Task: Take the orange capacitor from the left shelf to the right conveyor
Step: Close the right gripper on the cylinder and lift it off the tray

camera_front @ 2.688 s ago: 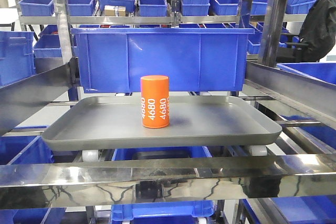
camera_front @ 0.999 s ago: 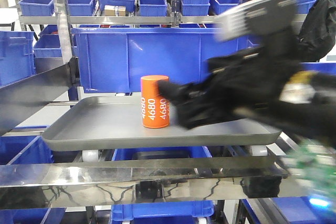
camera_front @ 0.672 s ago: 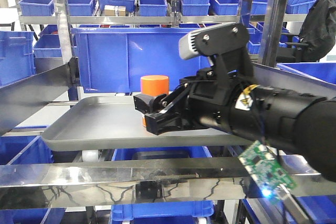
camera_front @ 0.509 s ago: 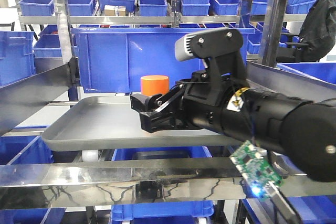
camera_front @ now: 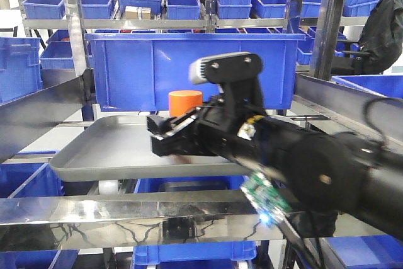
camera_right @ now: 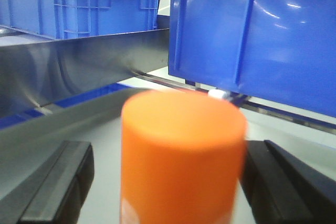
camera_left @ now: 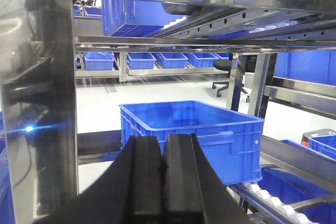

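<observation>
One orange capacitor [camera_front: 185, 100], an upright bright cylinder with a flat top and rounded rim, stands on the grey tray [camera_front: 88, 155] of the left shelf [camera_front: 73, 36], between the spread fingers of the right tool [camera_front: 160, 135]; the left tool [camera_left: 164, 177] is pressed together.

There is one orange capacitor [camera_front: 185, 101], one grey tray [camera_front: 107, 149], one large blue bin [camera_front: 189, 67] just behind it, and one green circuit board [camera_front: 264, 196] under the single arm [camera_front: 315, 168] reaching in from the right. The far shelves [camera_front: 126, 23] carry one cardboard box [camera_front: 137, 12] and at least six smaller blue bins [camera_front: 44, 4]. The right gripper [camera_right: 168, 182] and the left gripper [camera_left: 163, 182] make two, each with two black fingers [camera_right: 52, 187].
</observation>
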Motion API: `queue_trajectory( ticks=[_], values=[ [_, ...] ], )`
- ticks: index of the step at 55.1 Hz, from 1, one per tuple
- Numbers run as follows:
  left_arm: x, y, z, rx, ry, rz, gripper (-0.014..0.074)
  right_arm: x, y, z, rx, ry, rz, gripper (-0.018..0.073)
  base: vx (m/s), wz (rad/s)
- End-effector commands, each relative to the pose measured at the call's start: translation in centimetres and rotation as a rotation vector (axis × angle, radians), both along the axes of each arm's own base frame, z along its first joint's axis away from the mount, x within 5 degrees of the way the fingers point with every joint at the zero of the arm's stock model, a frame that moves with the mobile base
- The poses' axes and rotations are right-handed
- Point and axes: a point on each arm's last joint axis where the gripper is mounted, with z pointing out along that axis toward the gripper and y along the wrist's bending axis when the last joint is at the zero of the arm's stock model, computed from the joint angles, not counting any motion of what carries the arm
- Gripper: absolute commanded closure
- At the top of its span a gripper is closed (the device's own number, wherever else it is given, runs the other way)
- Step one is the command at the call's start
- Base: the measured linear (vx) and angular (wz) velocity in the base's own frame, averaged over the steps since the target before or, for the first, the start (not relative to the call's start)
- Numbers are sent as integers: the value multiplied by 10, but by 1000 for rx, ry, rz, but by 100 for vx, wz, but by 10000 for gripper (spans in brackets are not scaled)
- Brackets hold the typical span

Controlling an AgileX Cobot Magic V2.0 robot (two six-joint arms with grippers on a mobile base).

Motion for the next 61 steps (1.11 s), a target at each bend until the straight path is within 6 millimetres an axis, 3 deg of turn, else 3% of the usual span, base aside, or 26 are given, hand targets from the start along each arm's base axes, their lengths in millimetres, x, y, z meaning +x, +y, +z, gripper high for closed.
queue_trajectory(
  ticks=[1, 7, 11, 15, 23, 24, 30, 37, 52, 61],
  values=[
    [-3, 1, 18, -37, -110, -5, 603, 0, -2, 39, 84, -120, -15, -34, 0, 0],
    [-3, 1, 18, -37, -110, -5, 603, 8, 5, 38, 66, -80, 3, -10, 0, 0],
    [-3, 1, 18, -37, -110, -5, 603, 8, 6, 39, 65, -80, 4, 62, 0, 0],
    [-3, 1, 18, -37, -110, -5, 603, 8, 6, 38, 65, -79, 5, 195, 0, 0],
    [-3, 1, 18, -37, -110, -5, 603, 6, 5, 40, 56, -70, 11, 562, 0, 0],
    [-3, 1, 18, -37, -110, -5, 603, 5, 5, 40, 56, -68, 12, 574, 0, 0],
    [-3, 1, 18, -37, -110, -5, 603, -3, 0, 47, 30, -57, 29, 571, 0, 0],
    [-3, 1, 18, -37, -110, -5, 603, -25, -14, 69, -16, -84, 49, 568, 0, 0],
    [-3, 1, 18, -37, -110, -5, 603, -99, -69, 123, -159, -174, 50, 567, 0, 0],
    [-3, 1, 18, -37, -110, -5, 603, -147, -105, 124, -164, -232, 30, 568, 0, 0]
  ],
)
